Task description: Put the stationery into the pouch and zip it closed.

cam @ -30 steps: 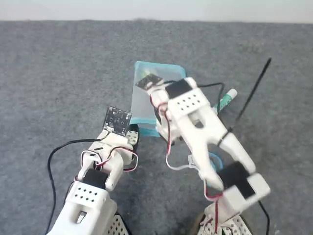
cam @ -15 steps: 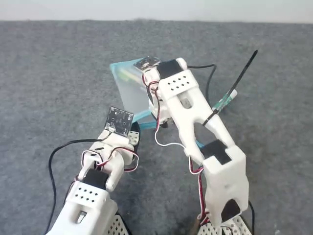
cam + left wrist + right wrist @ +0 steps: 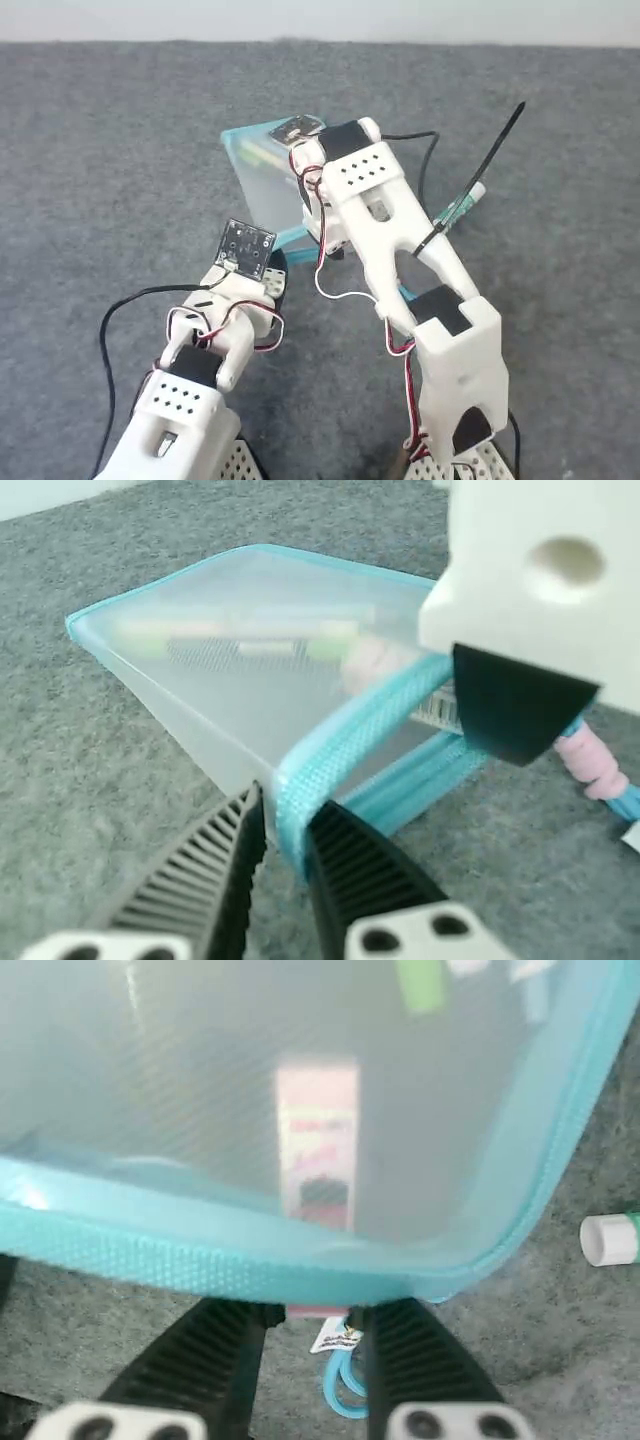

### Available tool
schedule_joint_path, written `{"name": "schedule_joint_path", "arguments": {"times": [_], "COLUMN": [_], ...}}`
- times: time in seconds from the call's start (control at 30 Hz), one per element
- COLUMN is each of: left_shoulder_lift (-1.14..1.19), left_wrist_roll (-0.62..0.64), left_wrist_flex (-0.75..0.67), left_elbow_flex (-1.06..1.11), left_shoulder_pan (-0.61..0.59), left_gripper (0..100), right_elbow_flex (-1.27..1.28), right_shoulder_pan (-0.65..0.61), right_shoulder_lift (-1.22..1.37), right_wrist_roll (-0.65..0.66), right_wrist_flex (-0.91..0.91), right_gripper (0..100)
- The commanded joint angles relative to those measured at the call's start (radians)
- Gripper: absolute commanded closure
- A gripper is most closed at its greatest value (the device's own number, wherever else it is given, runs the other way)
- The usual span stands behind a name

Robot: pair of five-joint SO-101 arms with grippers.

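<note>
The translucent pouch [image 3: 262,175] with teal edging stands tilted on the grey mat, and green-tipped pens show faintly inside it [image 3: 260,690]. My left gripper [image 3: 285,850] is shut on the pouch's teal zipper edge at its near corner [image 3: 275,265]. The right arm reaches over the pouch, with its gripper [image 3: 325,245] down at the zipper side. In the right wrist view my right gripper [image 3: 315,1350] lies under the pouch [image 3: 300,1090], slightly open around a pink zipper pull [image 3: 315,1312] with a teal loop. A green and white marker [image 3: 462,205] lies on the mat to the right.
A thin black strip [image 3: 500,150] sticks up off the right arm above the marker. The marker's white cap [image 3: 608,1238] lies just past the pouch's corner. Open grey mat surrounds the pouch on the left and far side.
Over the last second the right arm swung left and stretched farther out. The pouch turned and tipped up with it. Both arms have kept still in the last half second.
</note>
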Motion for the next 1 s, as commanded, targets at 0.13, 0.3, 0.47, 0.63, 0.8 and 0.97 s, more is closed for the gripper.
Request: {"name": "schedule_joint_path", "arguments": {"times": [0.13,0.3,0.47,0.63,0.8,0.97], "left_shoulder_lift": [-0.021,-0.021,-0.023,-0.023,-0.023,-0.023], "left_wrist_roll": [-0.021,-0.021,-0.023,-0.023,-0.023,-0.023], "left_wrist_flex": [-0.032,-0.032,-0.032,-0.032,-0.032,-0.032], "left_elbow_flex": [-0.008,-0.012,-0.013,-0.015,-0.021,-0.021], "left_shoulder_pan": [0.052,0.020,0.006,0.005,0.003,0.003], "left_gripper": [99,99,99,99,99,99], "right_elbow_flex": [-0.012,0.031,0.272,0.781,1.252,1.349], "right_shoulder_pan": [0.010,0.070,0.093,0.090,0.085,0.071], "right_shoulder_lift": [-0.125,-0.231,-0.423,-0.719,-0.989,-1.118], "right_wrist_roll": [0.025,0.021,0.023,0.025,0.127,0.210], "right_wrist_flex": [0.035,0.024,-0.148,-0.516,-0.905,-0.918], "right_gripper": [82.1,82.2,82.3,82.3,82.2,81.8]}}
